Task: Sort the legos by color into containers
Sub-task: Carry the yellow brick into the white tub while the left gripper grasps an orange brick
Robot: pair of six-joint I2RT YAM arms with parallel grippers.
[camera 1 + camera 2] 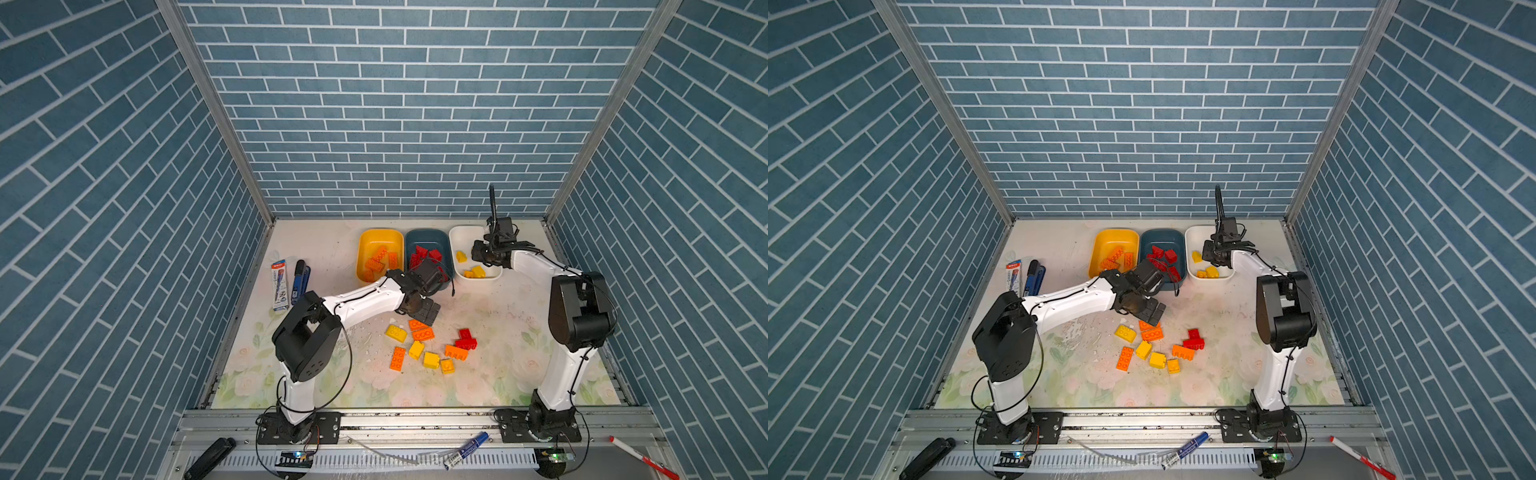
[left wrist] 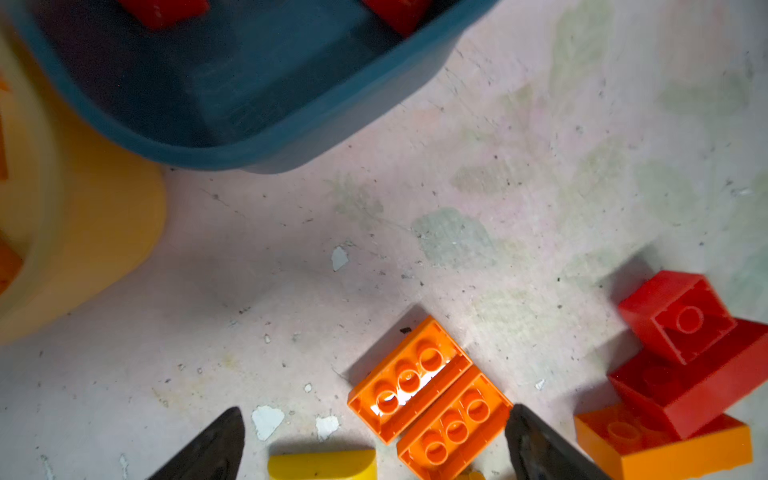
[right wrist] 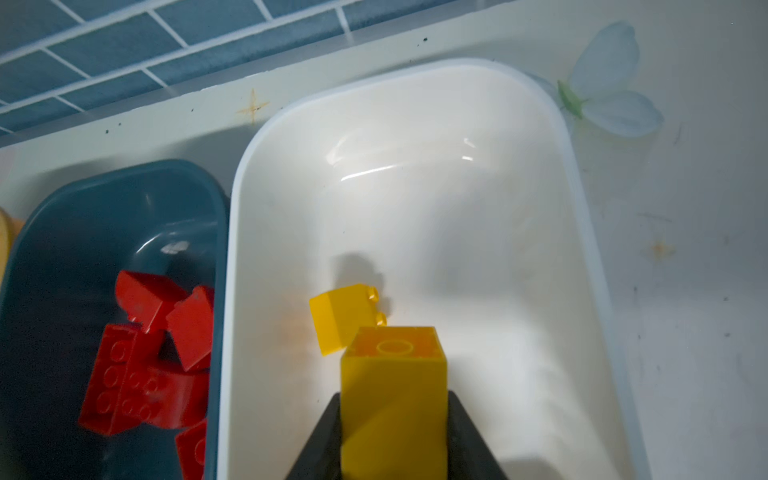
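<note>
In both top views three tubs stand in a row along the table's (image 1: 498,316) far edge. The yellow tub (image 1: 370,245) holds about four orange bricks (image 1: 379,254). The teal tub (image 1: 428,237) holds red bricks (image 1: 420,251), partly hidden by the left arm. The white tub (image 1: 461,237), nearest the far right corner, shows three yellow bricks (image 1: 478,271). Ten loose bricks (image 1: 431,360) lie mid-table: four orange, four yellow, two red. The left gripper (image 1: 428,313) hangs over the pile's far side, and the right gripper (image 1: 484,257) hangs over the white tub. Blue brick-patterned walls (image 1: 374,124) enclose the worn floral table.

In the left wrist view the left gripper's (image 2: 376,415) jaws stand wide apart and empty. Below them two loose orange bricks (image 2: 409,380) lie side by side on the table.

In the right wrist view the right gripper's (image 3: 395,415) jaws clamp a held yellow brick (image 3: 392,399) above the white tub (image 3: 415,166). One of the loose yellow bricks shows on the tub's floor.
</note>
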